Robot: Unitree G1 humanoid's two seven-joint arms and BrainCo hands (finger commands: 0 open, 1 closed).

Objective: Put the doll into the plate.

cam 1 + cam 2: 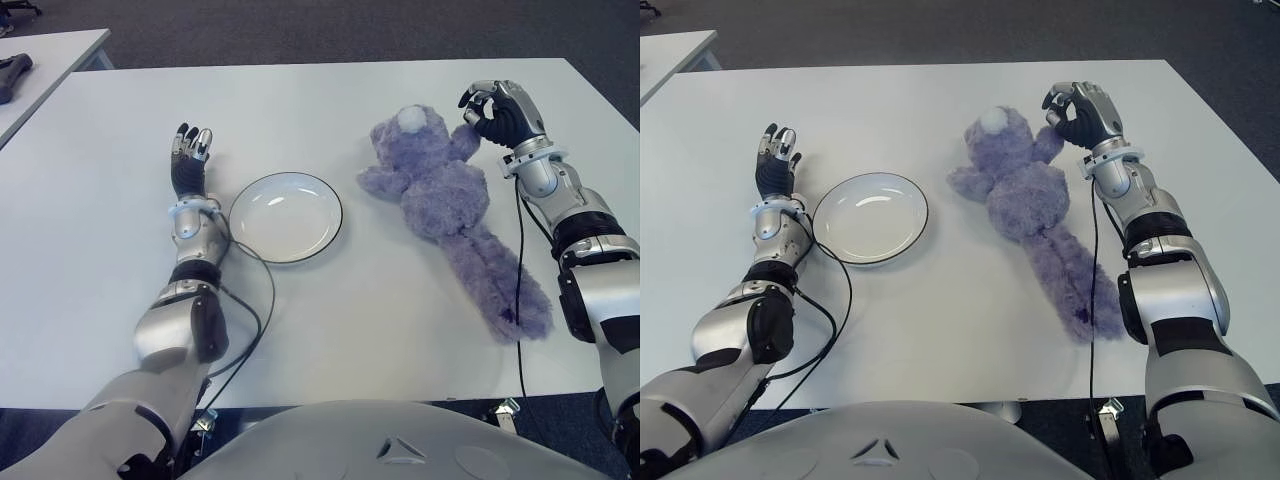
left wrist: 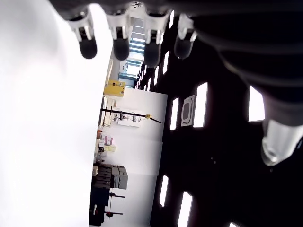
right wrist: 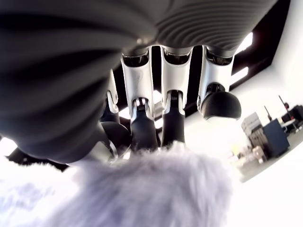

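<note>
Purple plush doll (image 1: pixel 440 195) lies right of centre on the white table (image 1: pixel 380 310), outside the white plate (image 1: pixel 286 217) at centre-left; right hand (image 1: pixel 497 110), upper right, fingers curled onto the doll's paw; left hand (image 1: pixel 188 163), fingers extended, empty, just left of the plate.

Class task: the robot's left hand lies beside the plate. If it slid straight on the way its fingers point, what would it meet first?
Probably nothing: the left hand points toward the table's far edge, over bare surface. The plate lies off to its right.
</note>
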